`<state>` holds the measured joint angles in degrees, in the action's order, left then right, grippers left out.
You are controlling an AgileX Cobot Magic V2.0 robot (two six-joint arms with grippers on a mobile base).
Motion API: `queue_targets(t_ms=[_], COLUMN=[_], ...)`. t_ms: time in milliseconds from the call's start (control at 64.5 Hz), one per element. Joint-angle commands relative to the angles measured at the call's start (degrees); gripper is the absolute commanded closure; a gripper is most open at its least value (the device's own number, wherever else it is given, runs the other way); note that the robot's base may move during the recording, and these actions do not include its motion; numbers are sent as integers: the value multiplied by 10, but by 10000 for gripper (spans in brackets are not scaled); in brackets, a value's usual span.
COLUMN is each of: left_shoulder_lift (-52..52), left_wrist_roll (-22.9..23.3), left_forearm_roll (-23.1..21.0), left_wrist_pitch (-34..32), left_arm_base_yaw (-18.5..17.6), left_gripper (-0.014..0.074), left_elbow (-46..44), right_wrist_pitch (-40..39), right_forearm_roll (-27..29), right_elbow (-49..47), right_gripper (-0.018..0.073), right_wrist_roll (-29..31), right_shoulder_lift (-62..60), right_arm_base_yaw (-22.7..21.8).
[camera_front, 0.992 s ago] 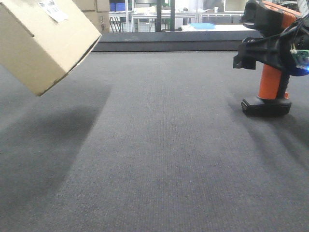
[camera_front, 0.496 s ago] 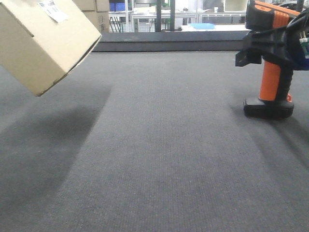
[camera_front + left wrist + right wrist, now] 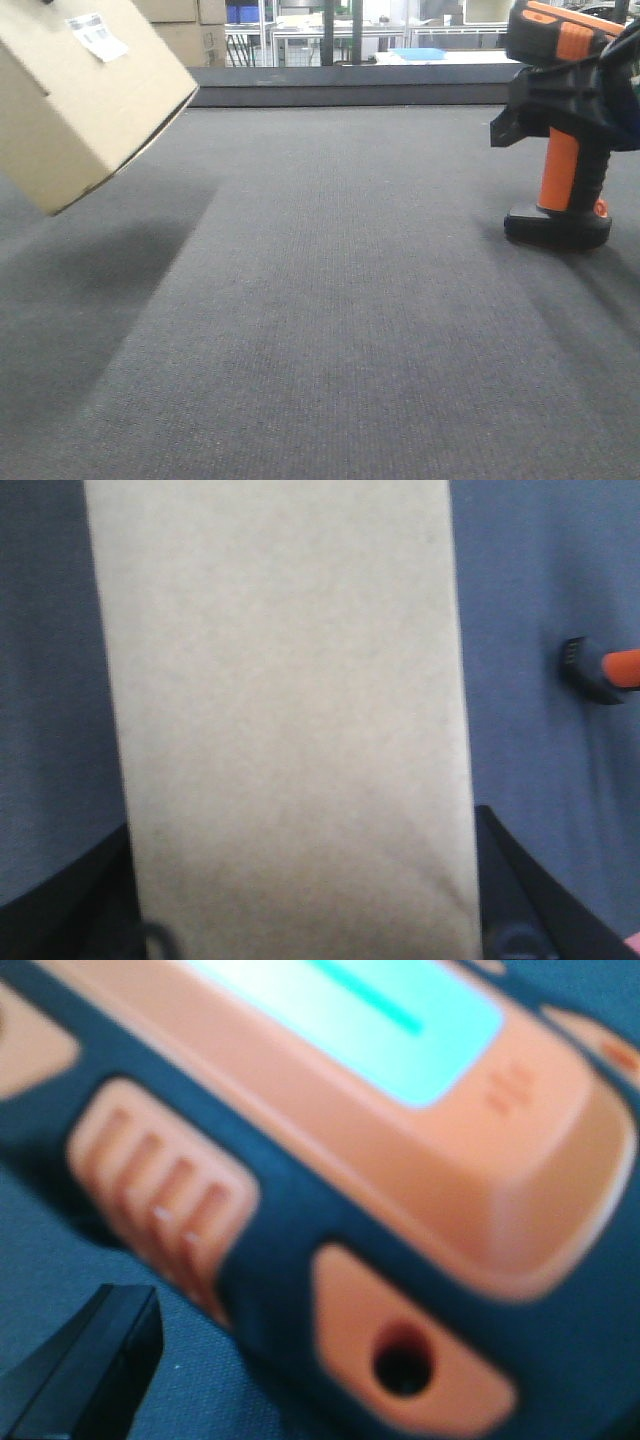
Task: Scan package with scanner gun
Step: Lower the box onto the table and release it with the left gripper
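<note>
Looking across the dark grey counter from the front, you have one package and one scanner gun, well apart at opposite sides. The package hangs tilted above the counter at the far left, one corner pointing down and a shadow on the surface below it. A single white barcode label shows on its upward-facing side.

In your left wrist view the left gripper is clamped on the package. Two dark fingers flank the box's plain tan face at the bottom of the picture. The scanner's foot shows small at the right edge of that view.

At the right, the scanner gun stands nearly upright with its flat black foot low at the counter; you cannot tell whether it touches. The right gripper is closed around it just under the head. Your right wrist view is blurred and filled by the scanner's orange-and-black top, with one black finger at lower left.

Behind the counter stand more cardboard boxes and some blue items.
</note>
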<state>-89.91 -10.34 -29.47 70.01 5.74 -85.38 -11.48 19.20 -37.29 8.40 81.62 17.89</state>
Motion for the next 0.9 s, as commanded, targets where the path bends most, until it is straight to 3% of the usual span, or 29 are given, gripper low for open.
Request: queue_targets(t_ms=[0,78,202,357,744,884], left_shoulder_lift=[6,6,1,-25,-93,-104], left_wrist_roll=[-1,-1,5,40,71,106], left_forearm_roll=[21,51,138,214,238,300], left_wrist_pitch=[0,0,0,0,0,0], left_arm_base_yaw=[-2,-6,-27,-57,-67,-74], left_gripper=[708,708,708,708,708,708], left_elbow=[-6,-11,-31,-64,-86,-86], right_wrist_pitch=[9,34,65,109,251,286], right_forearm_roll=[-5,-5,-6,-6,-30,-30], right_elbow=[-2,-2,-2,-2,-2,-2], right_gripper=[-1,-1,-1,-1,-1,0], right_wrist_roll=[13,13,15,17,17,17], right_shoulder_lift=[-26,-41,-60,-86,-168,-207], right_arm_base_yaw=[-3,-9,-28,-62,-72,-72])
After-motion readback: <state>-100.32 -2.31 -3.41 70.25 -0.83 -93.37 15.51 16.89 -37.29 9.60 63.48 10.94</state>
